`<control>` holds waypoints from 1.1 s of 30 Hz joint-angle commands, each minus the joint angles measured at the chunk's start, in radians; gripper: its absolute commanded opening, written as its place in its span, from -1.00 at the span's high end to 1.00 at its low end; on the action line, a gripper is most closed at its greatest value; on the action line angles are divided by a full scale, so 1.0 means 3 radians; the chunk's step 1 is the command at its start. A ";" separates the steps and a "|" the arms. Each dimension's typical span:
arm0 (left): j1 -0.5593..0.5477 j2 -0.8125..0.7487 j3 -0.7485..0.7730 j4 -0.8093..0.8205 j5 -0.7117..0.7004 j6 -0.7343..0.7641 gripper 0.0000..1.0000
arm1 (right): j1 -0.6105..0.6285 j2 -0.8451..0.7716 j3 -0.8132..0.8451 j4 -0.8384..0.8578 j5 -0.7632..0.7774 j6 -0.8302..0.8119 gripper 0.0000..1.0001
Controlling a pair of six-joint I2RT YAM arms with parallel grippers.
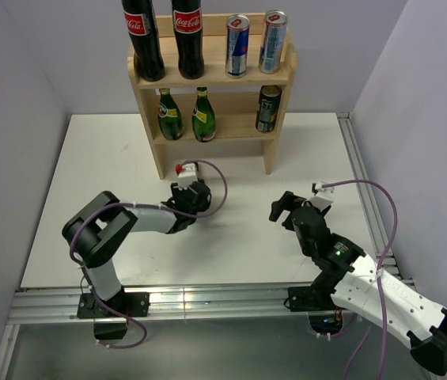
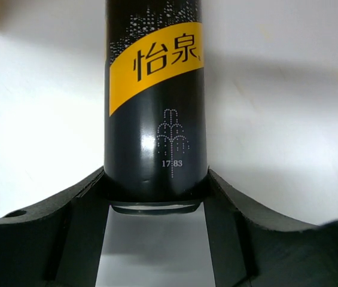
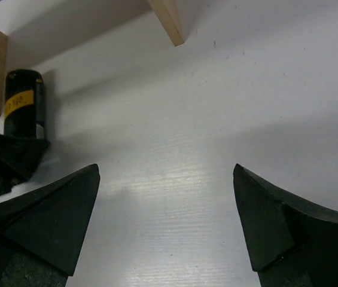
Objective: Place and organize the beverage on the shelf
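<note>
A black can with a yellow label [image 2: 155, 107] stands upright on the white table, and my left gripper [image 2: 155, 182] is shut on its lower body. The right wrist view shows this can [image 3: 24, 104] beside the shelf's left leg. The shelf [image 1: 211, 79] is a light wooden two-tier rack at the back. Its top tier holds two cola bottles [image 1: 164, 36] and two slim cans [image 1: 255, 41]. Its lower tier holds two green bottles [image 1: 185, 115] and a black can [image 1: 267, 108]. My right gripper [image 3: 166, 179] hangs open over bare table, nothing between its fingers.
The left arm [image 1: 120, 222] reaches to the shelf's left leg [image 1: 158, 158]. The right arm [image 1: 342, 257] lies at the front right, its cable [image 1: 381, 198] looping near the table's right rail [image 1: 361, 182]. Walls close in at the back, left and right.
</note>
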 commanded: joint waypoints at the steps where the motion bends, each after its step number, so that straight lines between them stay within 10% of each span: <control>1: -0.0555 -0.0112 0.0096 -0.1027 -0.0092 -0.0501 0.49 | -0.0009 -0.0048 0.0002 0.0019 0.0015 0.0065 -0.98; 4: -0.0887 -0.0174 0.0275 -0.1560 -0.0241 -0.0818 0.25 | -0.0009 -0.0088 0.0007 -0.0022 0.0031 0.0081 -0.98; 7: -0.1123 -0.0317 0.0332 -0.2107 -0.0267 -0.1171 -0.41 | -0.0009 -0.0211 -0.0008 -0.0073 0.0046 0.0101 -0.98; 8: -0.1179 -0.0363 0.0316 -0.2159 -0.0262 -0.1217 -0.98 | -0.0009 -0.0232 -0.0013 -0.0068 0.0041 0.0096 -0.98; 16: -0.1573 -0.0751 0.0515 -0.2798 -0.0349 -0.1341 -0.99 | -0.0009 -0.0298 -0.0023 -0.0094 0.0041 0.0122 -0.98; 33: -0.1062 0.0266 0.1810 -0.2405 0.0168 0.1134 -0.99 | -0.0009 -0.0426 -0.0044 -0.0135 0.0092 0.0163 -0.98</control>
